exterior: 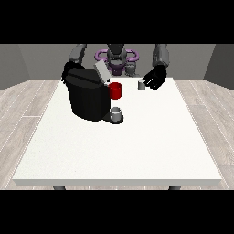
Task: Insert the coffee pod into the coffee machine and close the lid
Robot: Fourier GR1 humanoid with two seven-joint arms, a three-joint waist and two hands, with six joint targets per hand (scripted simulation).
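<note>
Large white tabletop (137, 151) with the robot standing behind its far edge. Black coffee machine (87, 98) on the far part toward the view's left, its grey lid (101, 72) tilted up and open. Red part (115, 90) at the machine's front, toward the view's right, just under the raised lid. Small grey cup (116, 113) on the machine's base below that red part. Small grey coffee pod (141, 84) upright on the tabletop near the far edge, apart from the machine and off to its right in the view. Robot hand at the view's right (154, 78) low over the tabletop just beside the pod, fingers spread apart and angled toward it, nothing clasped. Robot hand at the view's left (67, 72) mostly hidden behind the machine's upper back corner; cannot tell how its fingers lie.
</note>
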